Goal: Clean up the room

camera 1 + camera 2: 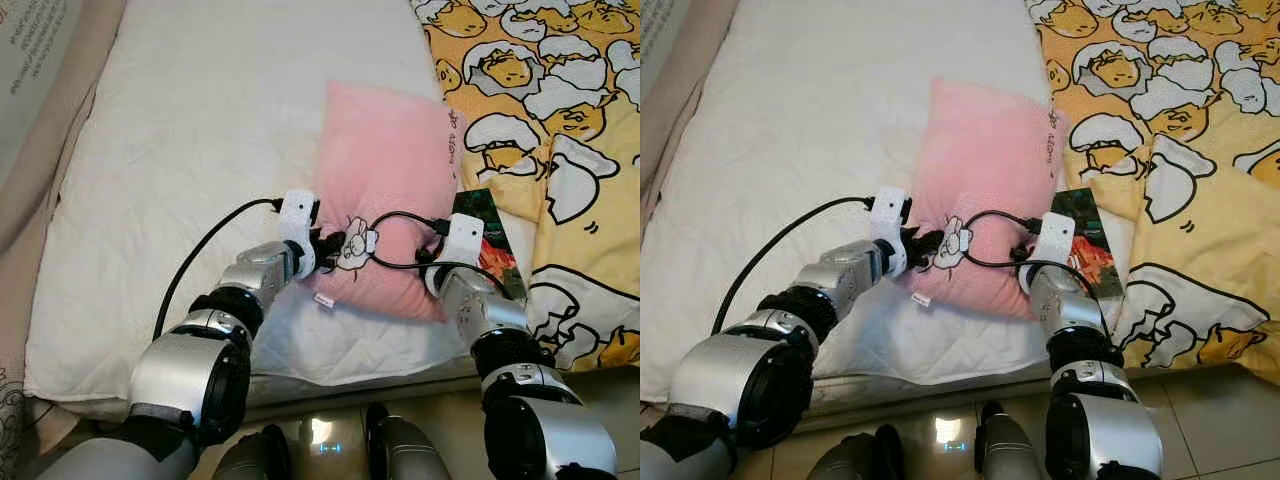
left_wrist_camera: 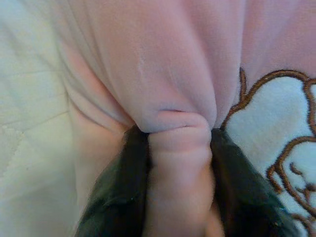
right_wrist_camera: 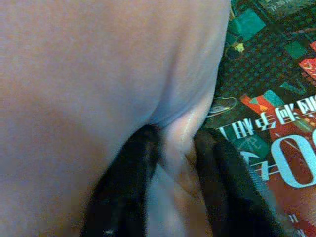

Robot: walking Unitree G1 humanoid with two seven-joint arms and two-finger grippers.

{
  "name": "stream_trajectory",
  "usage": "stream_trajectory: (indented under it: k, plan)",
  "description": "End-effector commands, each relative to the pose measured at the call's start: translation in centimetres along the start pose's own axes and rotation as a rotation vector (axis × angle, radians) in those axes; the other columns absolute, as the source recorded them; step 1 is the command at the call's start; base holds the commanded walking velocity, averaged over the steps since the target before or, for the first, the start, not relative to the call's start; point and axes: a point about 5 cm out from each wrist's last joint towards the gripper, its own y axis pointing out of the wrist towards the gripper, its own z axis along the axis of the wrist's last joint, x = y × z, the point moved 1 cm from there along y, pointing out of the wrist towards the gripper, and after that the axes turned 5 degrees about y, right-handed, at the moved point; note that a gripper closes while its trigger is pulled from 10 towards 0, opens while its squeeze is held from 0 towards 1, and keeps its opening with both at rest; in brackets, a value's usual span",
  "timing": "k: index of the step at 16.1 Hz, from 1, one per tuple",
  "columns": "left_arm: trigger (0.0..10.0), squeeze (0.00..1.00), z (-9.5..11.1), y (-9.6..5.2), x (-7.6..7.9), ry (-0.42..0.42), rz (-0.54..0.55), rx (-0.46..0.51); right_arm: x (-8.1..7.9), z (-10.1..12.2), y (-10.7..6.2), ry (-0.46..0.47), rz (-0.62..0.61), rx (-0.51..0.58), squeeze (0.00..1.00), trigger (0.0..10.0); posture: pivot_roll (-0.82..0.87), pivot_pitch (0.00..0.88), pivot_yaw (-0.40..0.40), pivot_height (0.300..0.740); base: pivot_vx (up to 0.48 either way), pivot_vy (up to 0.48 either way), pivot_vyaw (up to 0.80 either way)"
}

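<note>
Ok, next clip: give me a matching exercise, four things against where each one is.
Things:
1. pillow
2. magazine
3. blanket
4. left gripper

Places:
A. spread over the bed's right side
B. pinching the pillow's near left edge
C. partly under the pillow's right edge
D. on the white mattress, held by both grippers

Pairs: 1-D, 2-C, 3-A, 4-B

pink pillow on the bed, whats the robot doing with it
The robot is holding the pink pillow with both hands on the white mattress. The left hand has pinched a fold of fabric beside the embroidered white patch; the right hand is shut on the opposite near edge. A colourful printed booklet lies just beside the pillow, partly under its right edge. The pillow rests on the mattress.
</note>
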Motion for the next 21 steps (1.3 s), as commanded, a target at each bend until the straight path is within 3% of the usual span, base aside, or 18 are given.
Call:
stream_trajectory:
  k: [1,4,6,9,13,16,17,18,20,21]
  plan:
    - [0.0,0.0,-2.8,-0.1,0.3,-0.024,-0.01,-0.096,-1.3,-1.6,0.1,-0.007,0.043,-0.064,0.0,0.0,-0.22,0.192,0.054,0.74,0.0,0.0,0.0]
    - [0.0,0.0,-2.5,-0.2,0.0,-0.014,0.008,-0.079,-1.6,-2.0,0.2,0.043,0.061,-0.096,0.0,0.0,-0.21,0.172,0.046,0.74,0.0,0.0,0.0]
    - [0.0,0.0,-0.5,-0.1,-0.1,-0.019,0.004,-0.01,-2.2,-0.9,0.4,0.081,0.089,-0.079,0.0,0.0,-0.21,0.164,0.042,0.74,0.0,0.0,0.0]
    - [0.0,0.0,0.8,0.0,-0.1,-0.024,-0.005,0.038,-2.9,0.7,0.5,0.15,0.11,-0.036,0.0,0.0,-0.2,0.138,0.04,0.74,0.0,0.0,0.0]
    - [0.0,0.0,2.7,-0.3,-0.8,-0.038,0.012,0.129,-3.4,2.4,0.6,0.147,0.141,0.013,0.0,0.0,-0.18,0.092,0.039,0.74,0.0,0.0,0.0]
    - [0.0,0.0,7.7,-1.7,-2.4,0.046,0.052,0.325,-5.5,9.9,-0.6,0.022,0.213,0.293,0.0,0.0,-0.17,0.03,0.038,0.74,0.0,0.0,0.0]
    - [0.0,0.0,10.9,-3.0,-3.2,0.127,0.08,0.444,-6.3,13.6,-1.9,0.002,0.248,0.435,0.0,0.0,-0.15,0.02,0.037,0.74,0.0,0.0,0.0]
    - [0.0,0.0,12.5,-3.9,-3.6,0.175,0.102,0.509,-6.4,15.1,-2.7,-0.023,0.245,0.512,0.0,0.0,-0.15,0.018,0.037,0.74,0.0,0.0,0.0]
    - [0.0,0.0,13.4,-4.5,-3.9,0.2,0.117,0.545,-6.4,16.0,-3.1,-0.038,0.239,0.557,0.0,0.0,-0.15,0.016,0.037,0.74,0.0,0.0,0.0]
    - [0.0,0.0,14.9,-5.6,-4.4,0.253,0.168,0.604,-6.6,17.2,-4.0,-0.094,0.227,0.637,0.0,0.0,-0.15,0.011,0.037,0.74,0.0,0.0,0.0]
